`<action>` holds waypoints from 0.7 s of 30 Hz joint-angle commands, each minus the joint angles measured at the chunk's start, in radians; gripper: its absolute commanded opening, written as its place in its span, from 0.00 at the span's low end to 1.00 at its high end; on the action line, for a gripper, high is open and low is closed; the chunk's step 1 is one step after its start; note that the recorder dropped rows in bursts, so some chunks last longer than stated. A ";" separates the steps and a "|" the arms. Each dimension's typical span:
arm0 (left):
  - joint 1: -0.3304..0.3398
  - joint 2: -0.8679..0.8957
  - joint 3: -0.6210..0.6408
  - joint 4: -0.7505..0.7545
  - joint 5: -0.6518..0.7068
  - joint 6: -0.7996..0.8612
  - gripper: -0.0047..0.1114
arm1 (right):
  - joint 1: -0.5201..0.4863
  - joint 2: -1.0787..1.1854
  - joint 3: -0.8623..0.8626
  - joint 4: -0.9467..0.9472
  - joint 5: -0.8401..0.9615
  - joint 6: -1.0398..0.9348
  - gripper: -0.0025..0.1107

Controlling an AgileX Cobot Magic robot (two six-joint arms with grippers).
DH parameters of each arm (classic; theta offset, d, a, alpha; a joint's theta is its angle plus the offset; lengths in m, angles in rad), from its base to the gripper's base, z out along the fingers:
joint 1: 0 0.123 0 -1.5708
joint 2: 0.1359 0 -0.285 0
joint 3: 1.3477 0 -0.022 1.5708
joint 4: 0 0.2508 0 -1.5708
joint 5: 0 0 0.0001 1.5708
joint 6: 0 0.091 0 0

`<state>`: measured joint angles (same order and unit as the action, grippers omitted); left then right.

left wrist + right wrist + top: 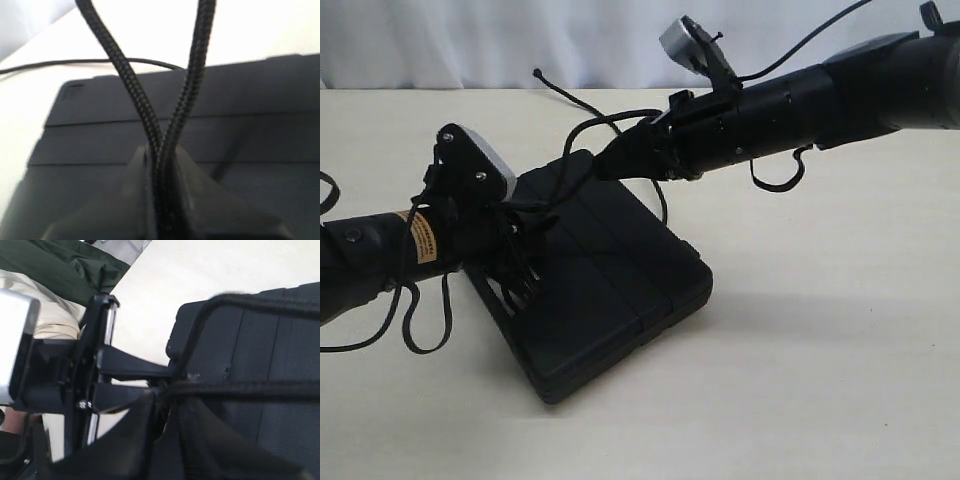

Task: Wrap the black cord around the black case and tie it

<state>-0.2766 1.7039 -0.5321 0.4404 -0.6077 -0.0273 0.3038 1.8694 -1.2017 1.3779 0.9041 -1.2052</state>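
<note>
My left gripper [161, 160] is clamped on 2 strands of the black cord [127, 80], which run straight ahead of its jaws over the black case [620, 290], mid-tabletop. My right gripper [167, 405] meets it at the case's far corner; whether it grips, I cannot tell. Its wrist view shows cord crossing the lid.

We see the case [620, 290] lying flat on the table [820, 380], mid-scene. The left gripper [161, 155] sits at its left edge and the right gripper [605, 165] above its far corner. The cord [129, 82] runs between them over the lid, and its loose length trails behind the case onto the table.
</note>
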 commanded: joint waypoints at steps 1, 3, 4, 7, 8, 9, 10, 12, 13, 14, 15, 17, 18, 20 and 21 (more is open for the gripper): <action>0.034 0.002 0.037 -0.009 -0.145 0.008 0.04 | -0.019 -0.034 -0.039 -0.103 -0.046 0.043 0.40; 0.034 0.002 0.045 -0.019 -0.162 0.021 0.04 | -0.030 -0.040 -0.080 -0.240 -0.060 0.170 0.51; 0.034 0.002 0.045 -0.019 -0.162 0.021 0.04 | -0.035 -0.041 -0.110 -0.340 -0.066 0.246 0.55; 0.034 0.002 0.045 -0.017 -0.179 0.027 0.04 | -0.042 -0.041 -0.205 -0.714 -0.098 0.537 0.57; 0.034 0.002 0.045 -0.017 -0.181 0.027 0.04 | -0.042 -0.036 -0.239 -0.847 -0.110 0.653 0.57; 0.034 0.002 0.045 -0.017 -0.181 0.027 0.04 | -0.042 -0.029 -0.269 -0.943 -0.115 0.737 0.57; 0.034 0.002 0.045 -0.017 -0.181 0.033 0.04 | -0.042 -0.019 -0.298 -1.049 -0.122 0.821 0.57; 0.034 0.002 0.045 -0.017 -0.181 0.033 0.04 | -0.042 0.009 -0.347 -1.183 -0.122 0.916 0.57; 0.034 0.002 0.045 -0.017 -0.179 0.033 0.04 | -0.042 0.023 -0.365 -1.210 -0.122 0.929 0.57; 0.034 0.002 0.045 -0.017 -0.176 0.033 0.04 | -0.042 0.043 -0.388 -1.229 -0.122 0.933 0.57; 0.034 0.002 0.045 -0.017 -0.176 0.033 0.04 | -0.044 0.062 -0.409 -1.233 -0.118 0.939 0.57; 0.034 0.002 0.045 -0.017 -0.172 0.033 0.04 | -0.048 0.123 -0.475 -1.229 -0.096 0.964 0.55; 0.034 0.002 0.045 -0.019 -0.168 0.033 0.04 | -0.051 0.160 -0.514 -1.234 -0.076 0.956 0.53; 0.034 0.002 0.045 -0.019 -0.163 0.033 0.04 | -0.051 0.239 -0.600 -1.240 -0.038 0.921 0.49; 0.034 0.002 0.045 -0.019 -0.161 0.033 0.04 | -0.051 0.271 -0.636 -1.235 -0.014 0.899 0.47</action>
<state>-0.2451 1.7039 -0.4917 0.4326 -0.7612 0.0000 0.2591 2.0619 -1.7529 0.1554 0.8393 -0.2725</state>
